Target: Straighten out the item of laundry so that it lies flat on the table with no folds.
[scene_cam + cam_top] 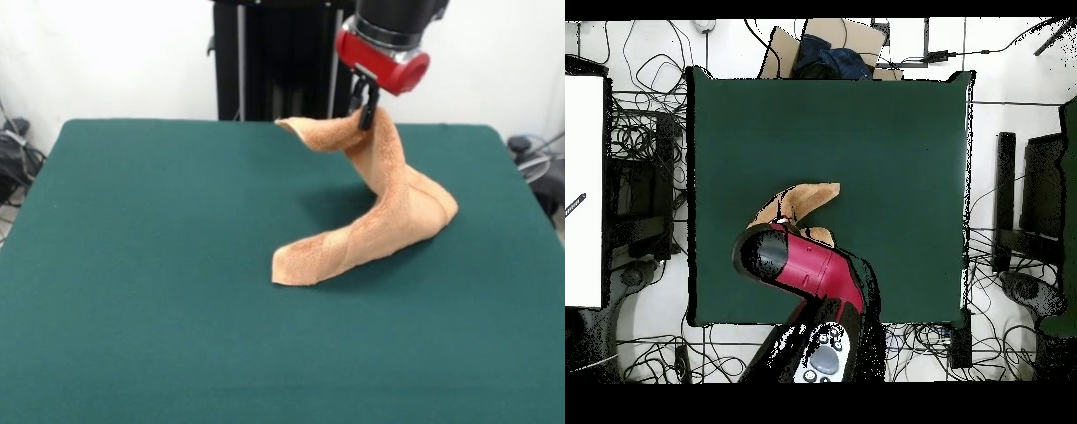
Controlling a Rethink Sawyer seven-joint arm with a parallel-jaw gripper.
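Note:
The orange-tan towel (388,212) is bunched and twisted, lifted at one end off the dark green table (159,265). My gripper (366,113) is shut on the towel's upper part and holds it above the table. The rest of the towel hangs down, bends at the right and trails along the table to a folded end (296,263) at the front. In the overhead view the red arm covers much of the towel (810,198), and the gripper is hidden under the arm (800,265). No tag or stripes show.
The robot's black pedestal (274,62) stands behind the table's far edge. Cables and equipment (640,170) lie on the floor round the table. A cardboard box (827,45) sits beyond the edge opposite the robot.

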